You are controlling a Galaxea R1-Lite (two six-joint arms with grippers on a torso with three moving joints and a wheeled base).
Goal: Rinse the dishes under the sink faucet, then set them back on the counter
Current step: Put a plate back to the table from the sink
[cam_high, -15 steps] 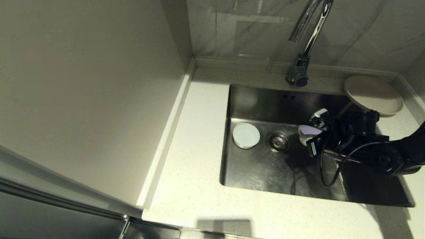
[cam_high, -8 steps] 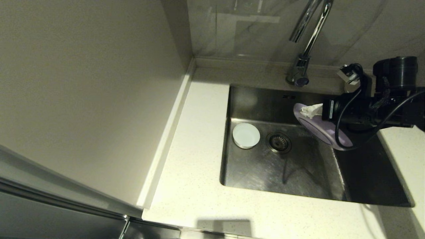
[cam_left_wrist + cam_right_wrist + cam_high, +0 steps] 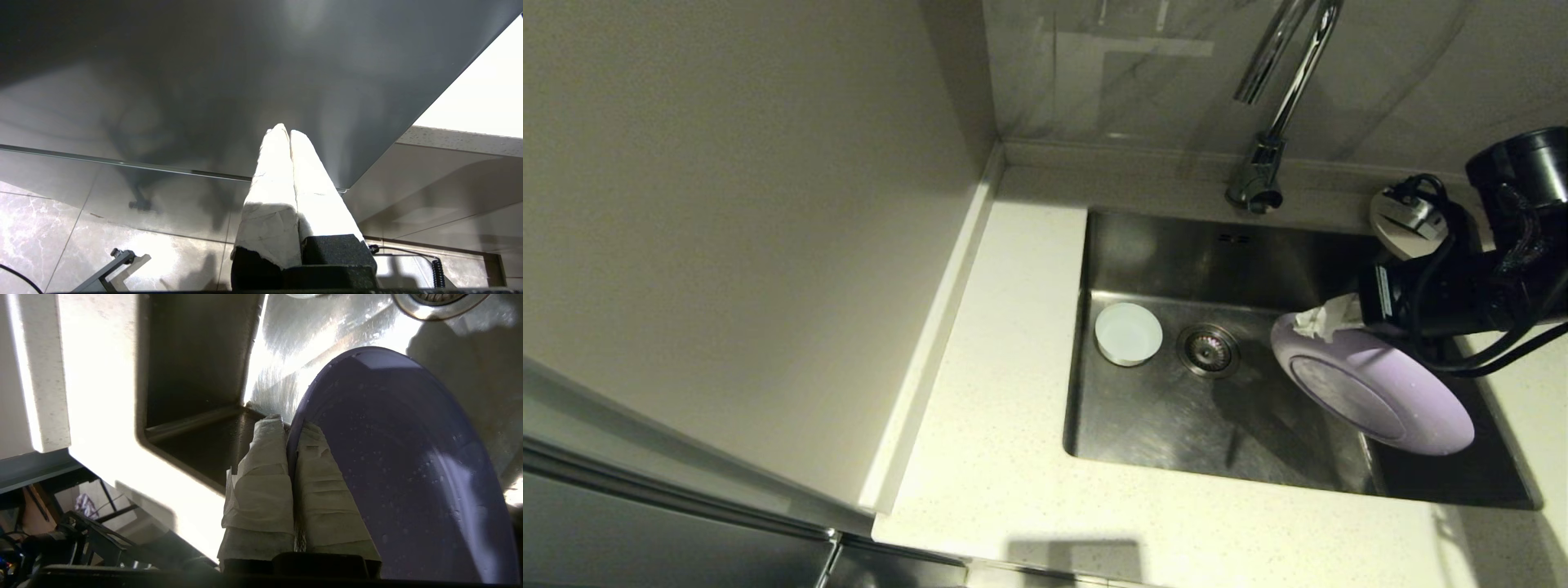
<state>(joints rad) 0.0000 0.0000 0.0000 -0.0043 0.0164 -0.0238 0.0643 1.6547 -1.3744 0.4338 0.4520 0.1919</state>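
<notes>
Sink (image 3: 1168, 425) floor mostly free; bowl (image 3: 1128, 333) left, faucet (image 3: 1270, 114) overhead.

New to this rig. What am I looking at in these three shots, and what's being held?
It is a two-armed robot at a kitchen sink. The wide picture comes from its head camera; the other two come from cameras on each wrist.

The right gripper has its tape-wrapped jaws shut on the rim of the lilac-purple round plate, tilted over the square stainless-steel sink. A small round white bowl sits in the basin by the drain. The left gripper is parked below the counter, jaws shut and empty.
</notes>
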